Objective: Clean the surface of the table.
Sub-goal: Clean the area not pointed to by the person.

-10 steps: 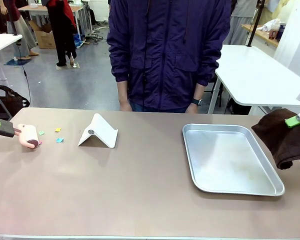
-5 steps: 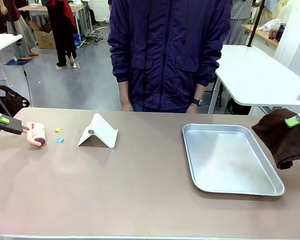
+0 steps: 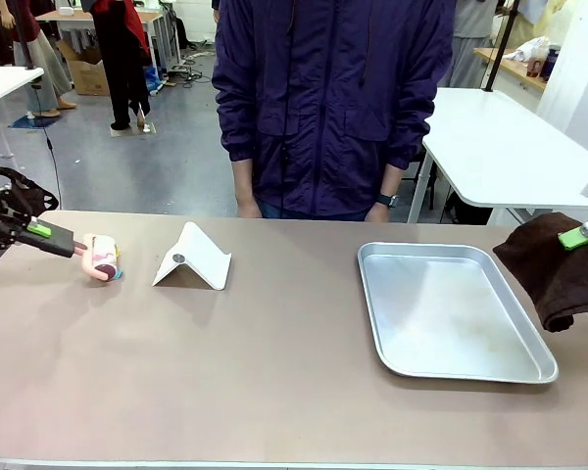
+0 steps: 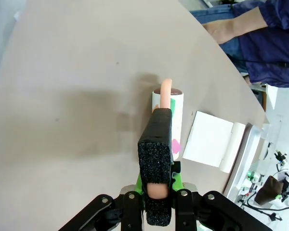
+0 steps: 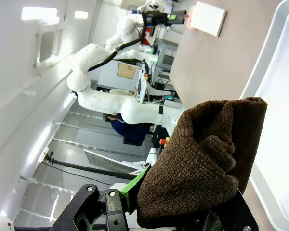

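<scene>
Left gripper (image 3: 67,245) clamped on the pink handle of a lint roller (image 3: 103,259). Its drum looks to be resting on the table (image 3: 255,372) just beside the white stand (image 3: 191,258), on the side away from the tray (image 3: 366,284). The table spreads all round the stand and carries it.

Right gripper (image 3: 580,235) closed on a brown cloth (image 3: 554,269), hanging past the tray, well apart from the stand.

Risks, as I judge them:
- The drum sits close to the stand, so a stroke that way could shove or tip it.
- The handle is thin, so the drum may twist in the pinch when I press down.
- Loose scraps may skid ahead instead of sticking.

Hard to read:
- Paper scraps (image 3: 117,274) only peep out at the drum, so I cannot count them.
- The right fingers are buried under cloth.
- Both arms are cut off at the frame edges.
</scene>
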Robot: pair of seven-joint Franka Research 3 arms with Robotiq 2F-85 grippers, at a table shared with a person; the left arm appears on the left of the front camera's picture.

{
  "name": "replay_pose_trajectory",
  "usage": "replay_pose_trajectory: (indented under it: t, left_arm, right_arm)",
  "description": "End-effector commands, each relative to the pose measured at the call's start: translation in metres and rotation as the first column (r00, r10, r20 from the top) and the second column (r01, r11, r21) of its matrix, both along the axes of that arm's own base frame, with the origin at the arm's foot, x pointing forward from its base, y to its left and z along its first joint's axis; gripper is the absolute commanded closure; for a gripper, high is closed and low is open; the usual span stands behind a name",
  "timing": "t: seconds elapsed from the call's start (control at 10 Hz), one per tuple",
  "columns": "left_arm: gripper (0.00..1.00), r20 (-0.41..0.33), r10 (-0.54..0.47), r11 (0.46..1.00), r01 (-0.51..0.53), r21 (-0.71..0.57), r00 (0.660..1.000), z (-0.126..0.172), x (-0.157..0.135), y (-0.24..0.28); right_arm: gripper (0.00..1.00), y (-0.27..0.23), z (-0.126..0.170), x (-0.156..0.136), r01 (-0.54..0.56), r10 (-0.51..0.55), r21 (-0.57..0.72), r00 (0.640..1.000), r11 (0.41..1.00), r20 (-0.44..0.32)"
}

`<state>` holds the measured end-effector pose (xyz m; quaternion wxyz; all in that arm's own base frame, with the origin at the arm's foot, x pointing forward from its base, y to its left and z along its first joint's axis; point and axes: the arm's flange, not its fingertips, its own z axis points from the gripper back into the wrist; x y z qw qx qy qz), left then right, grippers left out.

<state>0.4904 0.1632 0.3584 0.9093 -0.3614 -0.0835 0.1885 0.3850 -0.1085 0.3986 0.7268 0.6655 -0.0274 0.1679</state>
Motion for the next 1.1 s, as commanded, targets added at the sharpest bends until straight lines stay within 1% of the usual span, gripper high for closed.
replay_pose_trajectory:
  t: [0.0,0.3,0.4,0.6,0.7,0.8,0.9,1.0]
  left_arm:
    - [0.96,-0.025,0.002,0.998,-0.001,0.058,1.000,-0.020,0.011,-0.018]
    - [0.96,-0.008,-0.036,0.998,0.036,0.060,0.999,-0.021,0.023,-0.045]
    - [0.96,0.009,-0.050,0.997,0.050,0.054,0.999,-0.015,0.025,-0.055]
    - [0.96,0.071,-0.068,0.998,0.069,-0.013,0.995,0.013,0.018,-0.056]
    - [0.96,0.131,-0.071,0.997,0.075,-0.022,0.989,0.034,0.006,-0.055]
    - [0.96,0.210,-0.086,0.994,0.097,-0.042,0.974,0.064,-0.015,-0.054]
    - [0.96,0.264,-0.122,0.989,0.141,-0.053,0.957,0.088,-0.040,-0.052]
    - [0.96,0.280,-0.181,0.974,0.212,-0.084,0.943,0.105,-0.064,-0.049]
  right_arm:
    - [1.00,0.003,0.004,-0.004,0.009,-0.009,-0.004,1.000,1.000,-0.003]
    - [1.00,0.003,0.004,-0.004,0.009,-0.009,-0.004,1.000,1.000,-0.003]
    - [1.00,0.003,0.004,-0.004,0.009,-0.009,-0.004,1.000,1.000,-0.003]
    - [1.00,0.003,0.004,-0.004,0.009,-0.009,-0.004,1.000,1.000,-0.003]
    - [1.00,0.003,0.004,-0.004,0.009,-0.009,-0.004,1.000,1.000,-0.003]
    - [1.00,0.003,0.004,-0.004,0.009,-0.009,-0.004,1.000,1.000,-0.003]
    - [1.00,0.003,0.004,-0.004,0.009,-0.009,-0.004,1.000,1.000,-0.003]
    - [1.00,0.003,0.004,-0.004,0.009,-0.009,-0.004,1.000,1.000,-0.003]
